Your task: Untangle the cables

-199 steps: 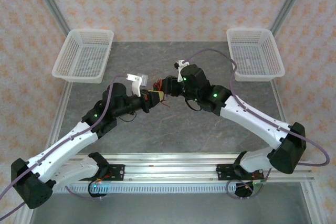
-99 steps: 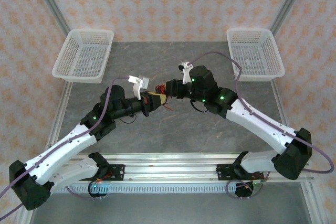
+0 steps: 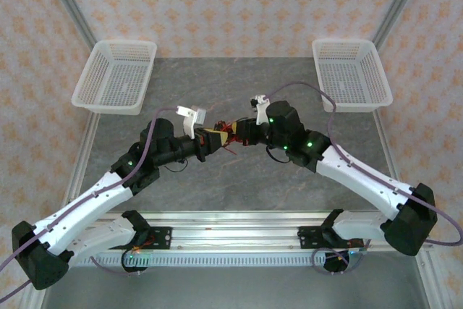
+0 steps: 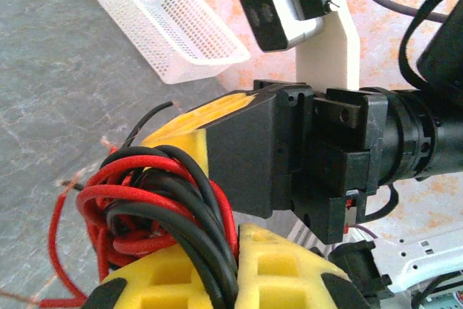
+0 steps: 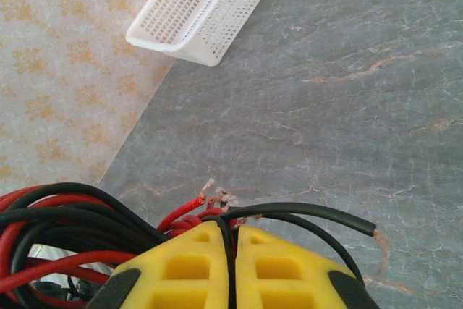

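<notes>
My two hands meet over the middle of the table (image 3: 239, 186), tip to tip, with the cables (image 3: 229, 145) bunched between them. My left hand (image 3: 215, 135) is closed around the bundle: on its wrist camera the red and black cables (image 4: 159, 193) run down between its yellow fingers (image 4: 282, 269). My right hand (image 3: 236, 133) is pressed nearly shut, and one black strand sits in the narrow slit between its fingers (image 5: 181, 273). The rest of the cables (image 5: 72, 229) loop off to one side.

There is bare grey table all round the hands. The left basket (image 3: 116, 75) and the right basket (image 3: 352, 74) sit at the far corners, well apart from us. The wall (image 3: 231, 5) closes off the far edge and the metal rail (image 3: 231, 226) runs along the near one.

From above, both hands cover most of the bundle and only a few red loops peek out beneath. Up close I cannot tell which strand crosses which inside the knot. One black end (image 5: 372, 233) sticks out free over the table with a frayed tip. The right hand (image 4: 246, 150) blocks much of the left wrist view, and the frame edges cut off the lower fingers of both hands.
</notes>
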